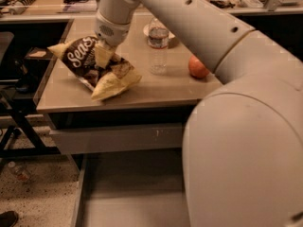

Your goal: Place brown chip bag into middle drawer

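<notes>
Reaching over the tan desk (161,91), the white robot arm's pincer (105,51) pinches the crumpled middle of a crinkly brown chip bag (81,60) with white script and pale yellow ends, at the desk's left side. A clear plastic water bottle (158,46) and a red apple (198,66) stand to the bag's right. Below the desk, the wide grey metal middle drawer (128,193) sits pulled open.

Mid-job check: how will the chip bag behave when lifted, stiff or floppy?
Probably floppy: the chip bag is creased and folded where the gripper meets its top. Likely light, looking puffed rather than packed. Its pale lower end may sag and brush the desk on the way to the drawer.
</notes>
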